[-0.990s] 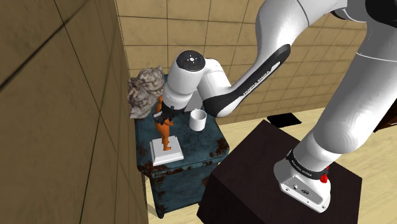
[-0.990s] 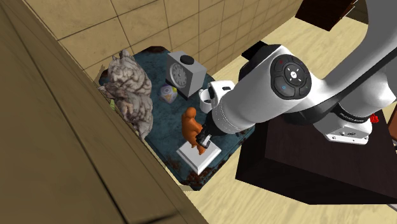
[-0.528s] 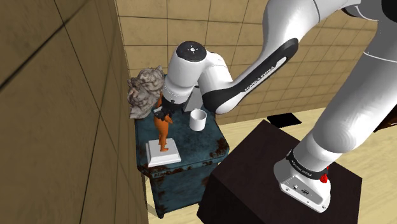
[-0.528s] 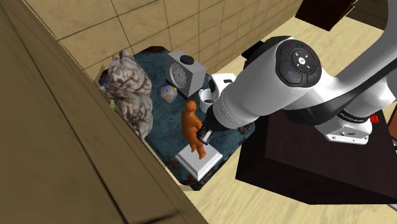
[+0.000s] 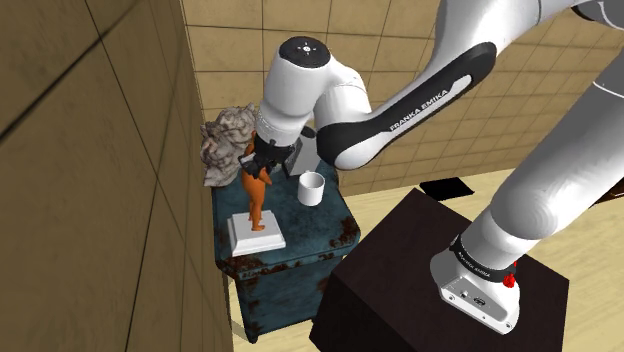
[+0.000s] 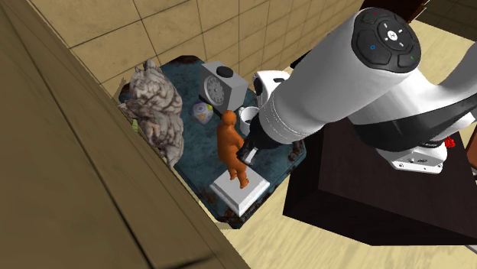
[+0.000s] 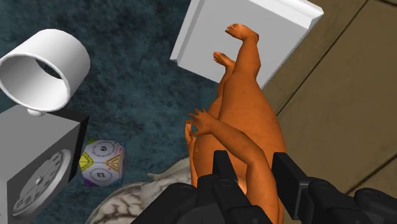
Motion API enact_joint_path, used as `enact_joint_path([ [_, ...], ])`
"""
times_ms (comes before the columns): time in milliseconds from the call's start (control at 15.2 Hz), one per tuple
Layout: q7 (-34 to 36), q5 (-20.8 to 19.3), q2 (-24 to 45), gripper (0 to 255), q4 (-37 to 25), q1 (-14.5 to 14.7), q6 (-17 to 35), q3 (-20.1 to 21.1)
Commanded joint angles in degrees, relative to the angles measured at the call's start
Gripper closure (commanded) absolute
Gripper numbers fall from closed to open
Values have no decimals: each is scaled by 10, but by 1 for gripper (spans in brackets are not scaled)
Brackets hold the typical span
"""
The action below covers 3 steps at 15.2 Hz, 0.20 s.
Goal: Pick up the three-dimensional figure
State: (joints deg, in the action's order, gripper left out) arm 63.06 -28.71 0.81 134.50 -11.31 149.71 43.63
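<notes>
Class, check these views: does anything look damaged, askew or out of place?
Yes: the dark blue table has brown rust-like patches along its edges, as if corroded. The black tool clasps the orange human figure on its white base.

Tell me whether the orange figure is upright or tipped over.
Upright: the orange figure rises feet-down from its white base, with the gripper shut on it.

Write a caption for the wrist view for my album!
Black pincer clasping an orange figure on a white base, with a cup, a clock and a numbered die nearby.
</notes>
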Motion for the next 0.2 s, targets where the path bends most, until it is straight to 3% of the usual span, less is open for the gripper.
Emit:
enact_joint_path([
  [0, -26, 31, -15, 255, -7, 0, -12, 2],
  [132, -28, 33, -16, 255, -7, 0, -13, 1],
])
